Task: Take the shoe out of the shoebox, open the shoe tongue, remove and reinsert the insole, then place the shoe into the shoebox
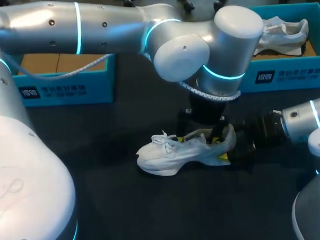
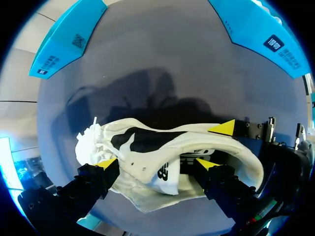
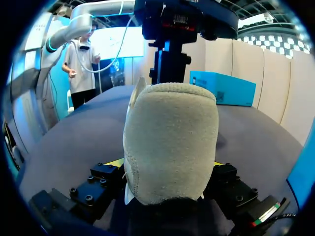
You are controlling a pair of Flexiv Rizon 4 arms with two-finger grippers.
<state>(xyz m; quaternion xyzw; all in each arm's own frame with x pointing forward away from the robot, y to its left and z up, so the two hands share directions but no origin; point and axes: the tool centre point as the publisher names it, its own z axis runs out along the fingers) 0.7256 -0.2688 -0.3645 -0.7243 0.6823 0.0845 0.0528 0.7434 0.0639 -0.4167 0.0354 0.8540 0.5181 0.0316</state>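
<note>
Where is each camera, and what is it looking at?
Head view: above and behind, looking down at the dark table; silver left arm and right arm show.
Left wrist view: on that wrist, looking down onto the white lace-up sneaker; left gripper shows.
Right wrist view: on that wrist, looking level at the sneaker's heel; right gripper clamps it.
Shared: all see the sneaker.

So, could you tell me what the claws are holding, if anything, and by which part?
The right claw holds the white sneaker by its heel; the left claw is open and holds nothing.
</note>
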